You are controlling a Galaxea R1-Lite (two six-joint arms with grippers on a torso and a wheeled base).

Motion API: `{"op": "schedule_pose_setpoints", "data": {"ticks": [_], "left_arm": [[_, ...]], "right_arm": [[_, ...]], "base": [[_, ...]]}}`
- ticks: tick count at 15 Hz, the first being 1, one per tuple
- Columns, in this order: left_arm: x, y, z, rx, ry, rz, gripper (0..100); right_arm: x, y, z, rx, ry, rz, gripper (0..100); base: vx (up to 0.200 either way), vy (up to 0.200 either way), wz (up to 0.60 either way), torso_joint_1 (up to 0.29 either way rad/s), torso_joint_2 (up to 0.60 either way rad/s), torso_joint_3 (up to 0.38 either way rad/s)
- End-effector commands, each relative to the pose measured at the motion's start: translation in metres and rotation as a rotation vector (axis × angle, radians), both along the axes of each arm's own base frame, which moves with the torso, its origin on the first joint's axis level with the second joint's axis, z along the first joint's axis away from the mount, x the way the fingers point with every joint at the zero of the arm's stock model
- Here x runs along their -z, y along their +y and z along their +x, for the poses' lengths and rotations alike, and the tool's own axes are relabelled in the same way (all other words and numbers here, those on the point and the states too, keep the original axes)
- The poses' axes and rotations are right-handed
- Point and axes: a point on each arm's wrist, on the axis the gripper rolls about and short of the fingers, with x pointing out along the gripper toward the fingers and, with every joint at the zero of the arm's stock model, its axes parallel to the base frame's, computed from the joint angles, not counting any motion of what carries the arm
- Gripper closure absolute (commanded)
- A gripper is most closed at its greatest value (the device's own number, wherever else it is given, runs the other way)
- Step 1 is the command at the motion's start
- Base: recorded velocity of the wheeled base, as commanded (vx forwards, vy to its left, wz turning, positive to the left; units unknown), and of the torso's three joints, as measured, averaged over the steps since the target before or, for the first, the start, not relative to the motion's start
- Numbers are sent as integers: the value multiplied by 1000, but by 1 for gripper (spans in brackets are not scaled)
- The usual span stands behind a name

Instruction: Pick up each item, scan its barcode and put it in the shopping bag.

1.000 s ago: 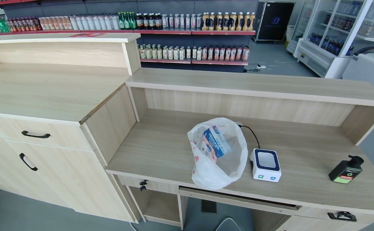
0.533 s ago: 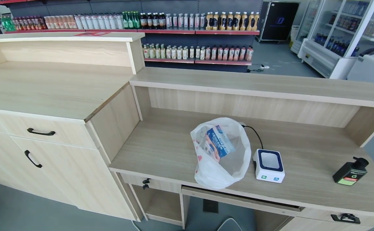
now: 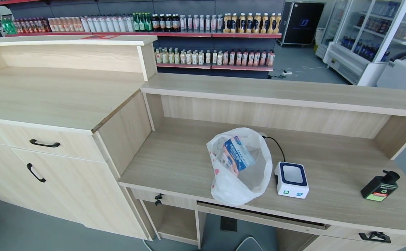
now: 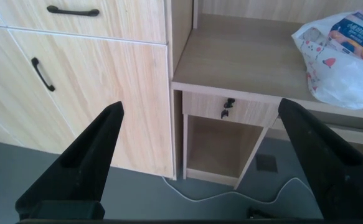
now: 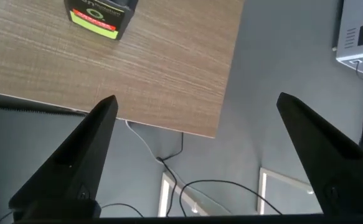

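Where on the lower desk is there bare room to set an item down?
The desk is bare between the scanner and the black pump bottle, and also between the shopping bag and the tall cabinet's side wall. It is crowded where bag and scanner stand close together.

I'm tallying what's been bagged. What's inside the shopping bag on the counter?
A blue-and-white packet leans in the open shopping bag, its upper part showing through the mouth. Whatever lies under or behind it is covered by the packet and the bag's plastic.
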Motion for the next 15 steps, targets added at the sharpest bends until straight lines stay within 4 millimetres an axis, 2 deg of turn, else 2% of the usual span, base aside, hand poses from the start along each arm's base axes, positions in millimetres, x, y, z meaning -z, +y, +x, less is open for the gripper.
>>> {"op": "schedule_pose_setpoints", "data": {"ticks": [1, 10, 15], "left_arm": [[0, 0, 0, 0, 0, 0, 0], [0, 0, 0, 0, 0, 0, 0], [0, 0, 0, 0, 0, 0, 0]], "right_arm": [[7, -6, 4, -22, 11, -4, 0], [29, -27, 8, -185, -7, -42, 0], [38, -25, 24, -287, -69, 25, 0]], "base": [[0, 0, 0, 0, 0, 0], [0, 0, 0, 0, 0, 0], [0, 0, 0, 0, 0, 0]]}}
